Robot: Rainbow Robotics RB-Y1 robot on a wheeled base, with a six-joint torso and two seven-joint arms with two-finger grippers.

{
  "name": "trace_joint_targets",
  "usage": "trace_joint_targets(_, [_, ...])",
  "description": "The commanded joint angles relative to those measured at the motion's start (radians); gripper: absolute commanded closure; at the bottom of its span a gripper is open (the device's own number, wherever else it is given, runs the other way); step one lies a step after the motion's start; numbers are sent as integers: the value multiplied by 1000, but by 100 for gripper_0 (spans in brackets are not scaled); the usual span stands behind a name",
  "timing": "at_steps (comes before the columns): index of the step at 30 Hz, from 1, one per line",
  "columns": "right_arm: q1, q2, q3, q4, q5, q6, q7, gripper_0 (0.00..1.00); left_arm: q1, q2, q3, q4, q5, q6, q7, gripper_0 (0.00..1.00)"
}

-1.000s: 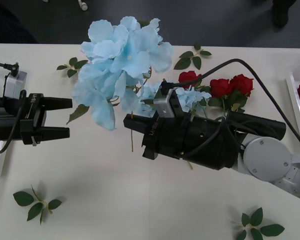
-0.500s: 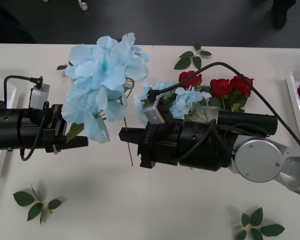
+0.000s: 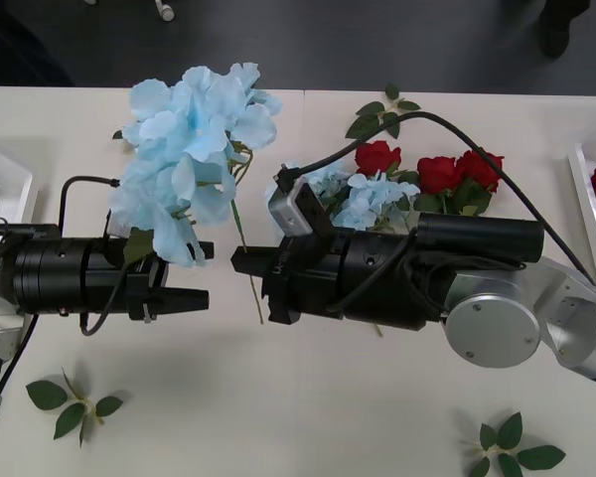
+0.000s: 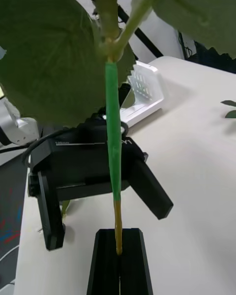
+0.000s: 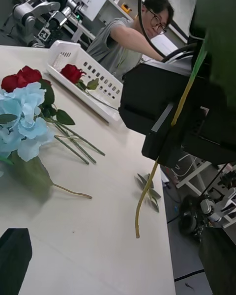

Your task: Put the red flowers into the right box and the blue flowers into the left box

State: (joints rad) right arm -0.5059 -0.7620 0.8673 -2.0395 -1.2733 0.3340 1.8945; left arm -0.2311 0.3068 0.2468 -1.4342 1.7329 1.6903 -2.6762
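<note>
Clamped in the right gripper point(image 3: 240, 268) is the stem of a blue flower point(image 3: 184, 149), its long axis crossing in front of the spread fingers of the left gripper point(image 3: 201, 273), nearest the left box point(image 3: 5, 174).

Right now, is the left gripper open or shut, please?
Open: the left gripper shows two black fingers spread apart, beside the held blue flower's stem.

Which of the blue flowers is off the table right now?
The large blue hydrangea, its stem pinched in the right gripper; the other blue flowers lie beside the roses.
</note>
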Motion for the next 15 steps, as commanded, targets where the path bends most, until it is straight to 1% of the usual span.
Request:
trace_joint_targets(1, [-14,18,-25,-62,72,-6,-92,100,-19,-14,0,-15,-4,11,-29,0])
trace_joint_targets(7, [-14,24,-36,-102,170,-6,-206,100,-19,-21,-46,15,-6,-4,-29,0])
trace_joint_targets(15, [-14,33,-36,-108,264,-6,-279,100,-19,-54,-69,40,-9,-12,-29,0])
